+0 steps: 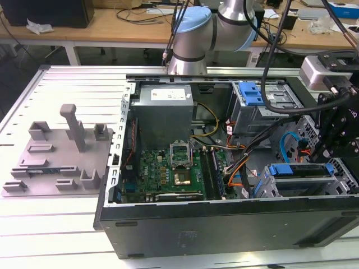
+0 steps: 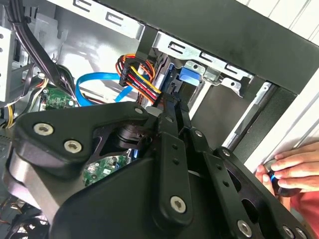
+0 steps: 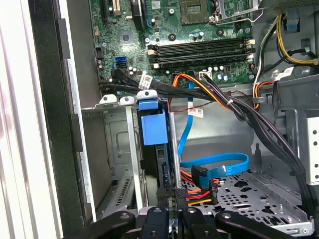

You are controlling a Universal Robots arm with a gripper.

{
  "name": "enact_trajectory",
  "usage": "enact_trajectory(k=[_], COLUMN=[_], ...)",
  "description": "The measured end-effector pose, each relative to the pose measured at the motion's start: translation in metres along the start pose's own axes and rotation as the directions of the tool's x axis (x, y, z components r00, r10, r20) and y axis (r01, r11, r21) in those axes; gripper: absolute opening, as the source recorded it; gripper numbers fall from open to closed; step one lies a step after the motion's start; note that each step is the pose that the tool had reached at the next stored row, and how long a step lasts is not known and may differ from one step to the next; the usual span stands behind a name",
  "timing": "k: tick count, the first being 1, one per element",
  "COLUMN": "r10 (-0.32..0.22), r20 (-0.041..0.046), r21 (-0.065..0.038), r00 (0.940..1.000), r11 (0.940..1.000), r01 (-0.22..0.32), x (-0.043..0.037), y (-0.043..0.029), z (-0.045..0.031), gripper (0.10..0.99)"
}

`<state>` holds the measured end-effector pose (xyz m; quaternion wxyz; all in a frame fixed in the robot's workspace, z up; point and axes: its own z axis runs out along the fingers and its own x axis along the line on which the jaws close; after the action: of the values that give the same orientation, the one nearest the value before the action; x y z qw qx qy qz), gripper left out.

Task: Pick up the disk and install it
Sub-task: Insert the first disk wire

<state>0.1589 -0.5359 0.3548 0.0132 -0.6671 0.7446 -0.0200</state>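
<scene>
Black two-finger gripper (image 3: 172,213): fingers pinched narrow on the rear edge of the disk (image 3: 152,127), a flat silver hard drive in a blue plastic carrier bracket. I read that as a grasp, though the contact patch itself is hidden.

Disk sits edge-on inside the grey sheet-metal drive cage (image 3: 117,149), at the exterior view's right of the open black computer case (image 1: 224,224). Can't tell how deep it is seated.

Just beside the fingers: a bundle of orange, red and yellow power wires (image 3: 197,191) and a blue flat data cable (image 3: 224,164). Green motherboard (image 3: 199,40) lies further out, well apart.

Step in hand, my judgement: seating the disk in the cage. To do it well:
- keep the carrier parallel to the cage walls, no yaw
- push straight along the slot, low force
- keep the wire bundle from getting trapped against the disk edge
- a person's hands hold a small device over the table, beyond the case, so go slow
</scene>
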Motion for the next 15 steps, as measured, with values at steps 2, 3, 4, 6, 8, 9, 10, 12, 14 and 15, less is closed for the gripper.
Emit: enact_trajectory(k=[2, 3, 4, 6, 8, 9, 10, 12, 14, 15], r10=[0.0, 0.0, 0.0, 0.0, 0.0, 0.0, 0.0, 0.0, 0.0, 0.0], r20=[0.0, 0.0, -0.0001, -0.0003, 0.0001, 0.0005, 0.0008, 0.0018, 0.0048, 0.0079], r21=[-0.001, -0.001, -0.001, -0.001, -0.001, -0.001, -0.001, -0.001, -0.001, -0.002], r00=[1.0, 1.0, 1.0, 1.0, 1.0, 1.0, 1.0, 1.0, 1.0, 1.0], r11=[1.0, 1.0, 1.0, 1.0, 1.0, 1.0, 1.0, 1.0, 1.0, 1.0], r01=[0.0, 0.0, 0.0, 0.0, 0.0, 0.0, 0.0, 0.0, 0.0, 0.0], x=[-0.0001, -0.0001, -0.0001, 0.0, 0.0, 0.0, 0.0, 0.0, -0.0001, -0.0001], y=[-0.0001, -0.0001, -0.0001, -0.0001, -0.0001, -0.0001, -0.0001, -0.0001, -0.0001, -0.0001], z=[0.0, 0.0, 0.0, 0.0001, 0.0002, 0.0004, 0.0004, 0.0007, 0.0009, 0.0009], gripper=[0.169, 0.169, 0.169, 0.169, 0.169, 0.169, 0.169, 0.169, 0.169, 0.169])
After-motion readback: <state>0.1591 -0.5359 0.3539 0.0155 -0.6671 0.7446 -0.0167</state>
